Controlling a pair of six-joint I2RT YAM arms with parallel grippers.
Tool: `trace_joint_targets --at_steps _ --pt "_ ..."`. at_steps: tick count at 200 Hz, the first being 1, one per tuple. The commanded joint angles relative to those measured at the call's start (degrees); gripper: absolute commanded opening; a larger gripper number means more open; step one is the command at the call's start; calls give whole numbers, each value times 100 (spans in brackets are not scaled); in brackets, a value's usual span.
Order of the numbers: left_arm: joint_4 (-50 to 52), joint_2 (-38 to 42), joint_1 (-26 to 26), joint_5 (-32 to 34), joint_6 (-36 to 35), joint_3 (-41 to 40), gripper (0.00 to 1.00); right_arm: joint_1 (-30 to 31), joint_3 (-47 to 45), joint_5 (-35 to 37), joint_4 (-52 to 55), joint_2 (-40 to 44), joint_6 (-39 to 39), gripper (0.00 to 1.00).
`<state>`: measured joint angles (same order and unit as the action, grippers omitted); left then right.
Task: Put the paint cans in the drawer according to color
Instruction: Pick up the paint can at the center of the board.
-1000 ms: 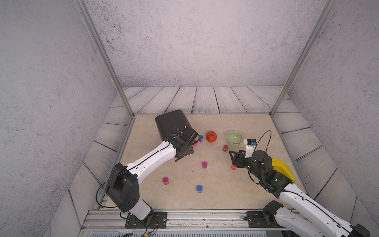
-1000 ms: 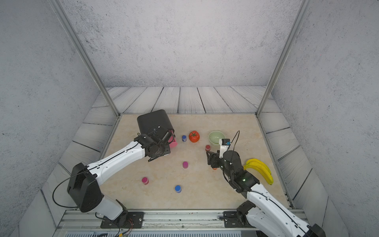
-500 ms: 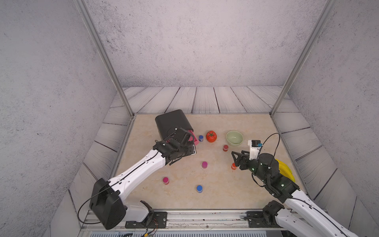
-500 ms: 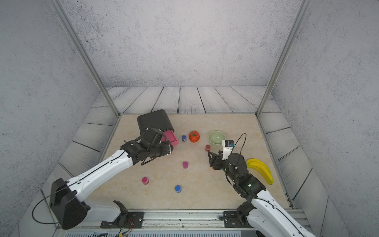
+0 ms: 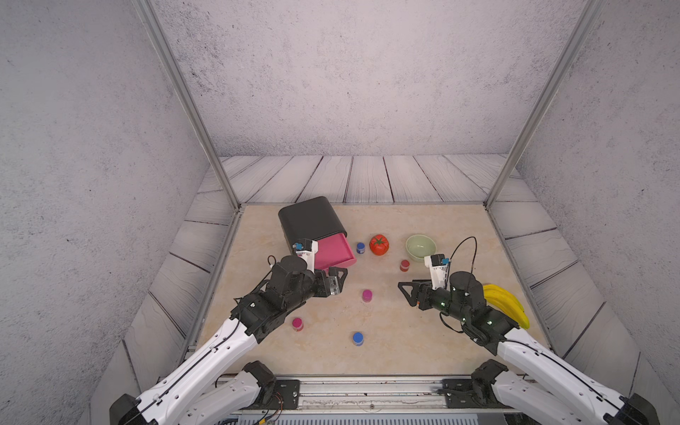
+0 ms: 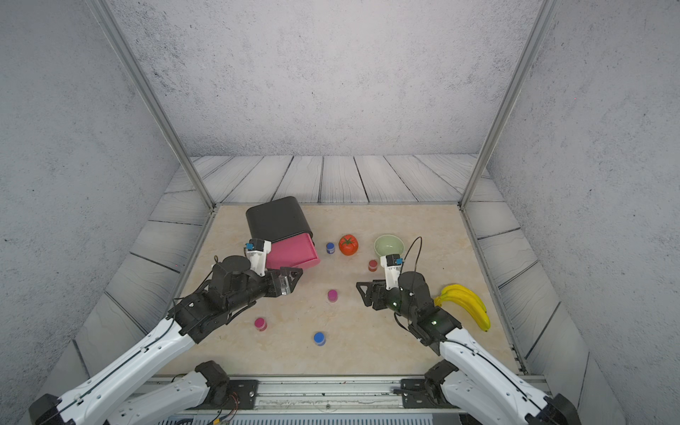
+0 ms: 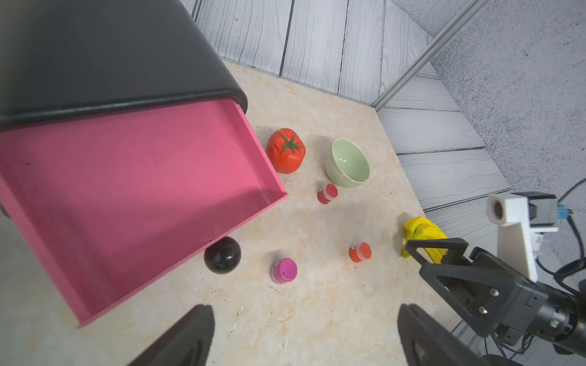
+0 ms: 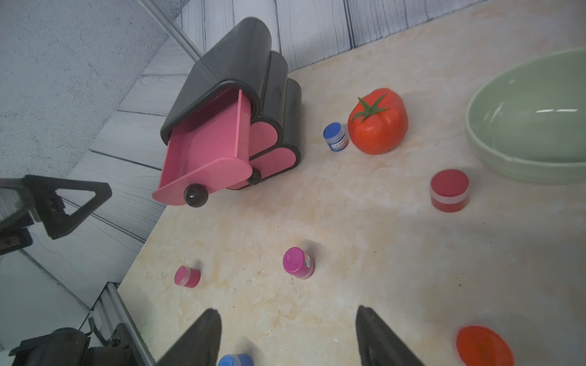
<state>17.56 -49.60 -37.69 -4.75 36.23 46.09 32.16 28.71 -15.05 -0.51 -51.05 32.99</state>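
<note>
drawer [image 5: 309,220] left of centre in a top view, black, top pink tray [image 5: 333,252] pulled out. loose on the table [image 5: 423,349]: blue paint can [image 5: 360,247] just right of the tray, red can [image 5: 404,265] further right, magenta can [image 5: 367,295] mid-frame, second magenta can [image 5: 297,323] and second blue can [image 5: 357,338] lower down. left gripper [image 5: 337,281] just below the tray, jaws wide apart. right gripper [image 5: 406,292] right of centre, jaws apart, clear of the cans.

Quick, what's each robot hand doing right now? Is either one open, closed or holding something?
Left hand: open, holding nothing.
Right hand: open, holding nothing.
</note>
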Motion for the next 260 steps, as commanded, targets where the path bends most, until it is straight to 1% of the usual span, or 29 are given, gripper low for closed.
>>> trace_joint_targets --at_steps 1,9,15,24,28,43,54,80,98,117,147,179,203,245,260 --pt "98 432 140 274 -402 115 99 -16 528 -684 -180 -801 -65 71" --pt "244 595 209 488 -463 102 99 -11 816 -979 -93 -1287 -126 70" --pt "300 721 282 627 -496 51 98 -4 1081 -1105 51 -1650 -178 66" --pt "292 918 408 749 -514 -103 98 13 1469 -1090 330 -2170 -172 62" --pt "305 998 480 800 -473 -164 98 26 1630 -970 405 -2395 -124 60" --pt "455 1279 785 817 -228 -319 99 44 2104 -492 731 -3009 -60 60" --pt "585 1473 968 796 -24 -433 98 64 2632 -94 1091 -3414 -125 60" --pt "644 1885 1101 911 155 -746 98 111 4054 627 2019 -4382 -137 60" --pt "656 2037 1130 1067 -39 -760 98 132 4959 951 2558 -5071 35 59" --pt "707 2004 1154 1289 -356 -602 98 148 5791 1138 2971 -5732 202 59" --pt "853 1915 1168 1450 -646 -429 98 179 7002 1057 3387 -6701 218 59" --pt "1009 2060 1176 1471 -690 -468 98 179 7924 994 3764 -7457 187 59" --pt "1107 2194 1178 1503 -694 -469 99 200 8315 889 3841 -7800 182 59" --pt "1074 2173 1185 1522 -768 -412 98 274 8963 985 4120 -8380 233 59" --pt "1057 2118 1185 1500 -789 -379 98 316 9169 1169 4274 -8561 265 59"
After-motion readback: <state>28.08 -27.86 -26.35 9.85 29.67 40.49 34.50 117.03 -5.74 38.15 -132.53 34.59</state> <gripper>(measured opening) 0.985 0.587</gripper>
